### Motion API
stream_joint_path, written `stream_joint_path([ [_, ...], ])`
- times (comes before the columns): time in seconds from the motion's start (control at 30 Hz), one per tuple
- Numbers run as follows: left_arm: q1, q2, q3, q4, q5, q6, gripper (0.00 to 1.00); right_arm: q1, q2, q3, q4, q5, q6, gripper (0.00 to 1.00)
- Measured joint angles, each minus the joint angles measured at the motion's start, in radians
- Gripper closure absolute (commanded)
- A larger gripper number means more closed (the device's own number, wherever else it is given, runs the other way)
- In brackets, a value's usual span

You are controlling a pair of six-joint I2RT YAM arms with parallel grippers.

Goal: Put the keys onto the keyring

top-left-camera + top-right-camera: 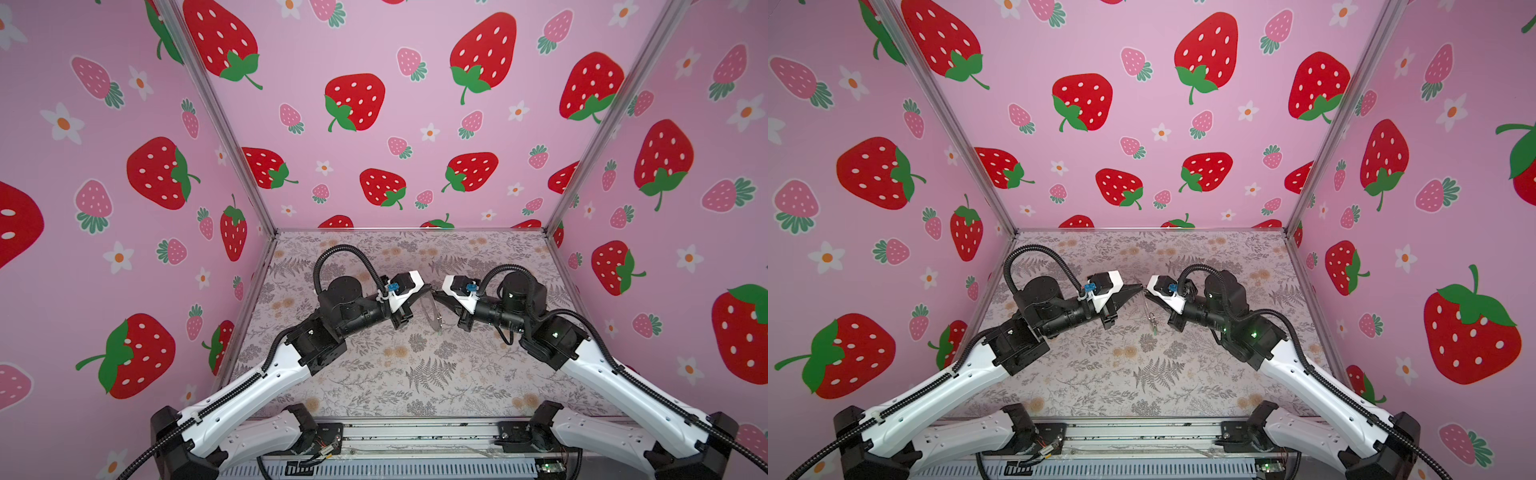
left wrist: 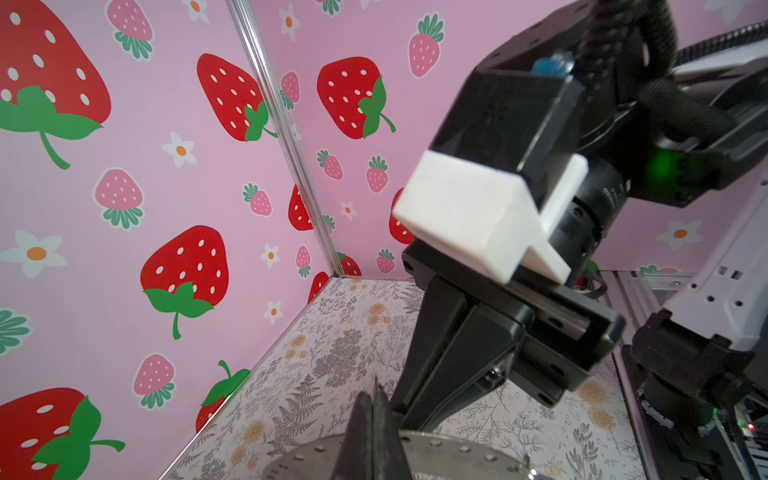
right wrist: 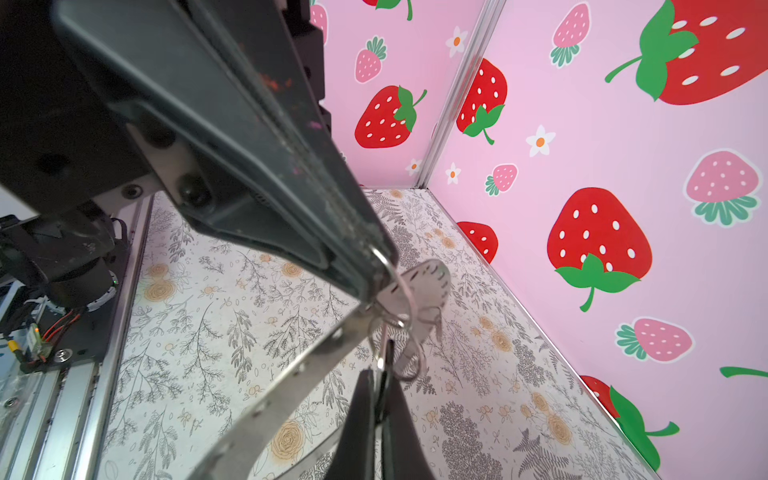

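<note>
The keyring (image 1: 429,312), a flat grey metal ring with small edge holes, hangs above the table between both arms. My left gripper (image 1: 427,287) is shut on its upper rim, which the left wrist view shows as pinched fingers (image 2: 376,392) over the ring (image 2: 457,451). My right gripper (image 1: 434,294) meets it tip to tip. In the right wrist view the right gripper (image 3: 376,374) is shut on a thin wire loop (image 3: 384,357) beside the ring's band (image 3: 282,386). More wire loops show there. A green key (image 1: 1155,331) hangs at the ring's lower end.
The floral table (image 1: 374,374) is boxed in by strawberry-print walls (image 1: 395,124) on three sides. A metal rail with wiring (image 1: 415,436) runs along the near edge between the arm bases.
</note>
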Motion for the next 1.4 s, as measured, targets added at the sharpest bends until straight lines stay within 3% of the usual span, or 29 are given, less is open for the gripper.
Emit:
stream_joint_path([
  [0.23,0.000,-0.001,-0.035,0.026,-0.002,-0.019,1.00,0.000,0.034,0.000,-0.004,-0.016,-0.019,1.00],
  [0.3,0.001,-0.001,-0.042,0.029,-0.003,-0.023,1.00,0.000,0.041,0.000,-0.004,-0.016,-0.020,0.91],
  [0.37,0.002,0.000,-0.046,0.035,-0.003,-0.026,1.00,0.002,0.042,0.000,-0.003,-0.013,-0.024,0.75],
  [0.47,0.003,-0.001,-0.046,0.055,-0.002,-0.028,1.00,0.006,0.038,0.000,-0.008,0.006,-0.031,0.69],
  [0.67,0.049,-0.008,-0.053,0.060,0.063,-0.047,1.00,-0.006,-0.082,-0.028,-0.028,0.082,-0.073,0.72],
  [0.83,0.102,-0.012,-0.058,0.060,0.180,-0.074,1.00,-0.021,-0.164,-0.021,-0.028,0.027,-0.101,0.82],
  [1.03,0.110,-0.010,-0.058,0.056,0.267,-0.078,1.00,-0.022,-0.083,0.040,-0.033,-0.100,-0.102,0.80],
  [1.4,0.111,-0.010,-0.058,0.048,0.335,-0.073,1.00,-0.022,-0.027,0.047,-0.065,-0.156,-0.089,0.80],
])
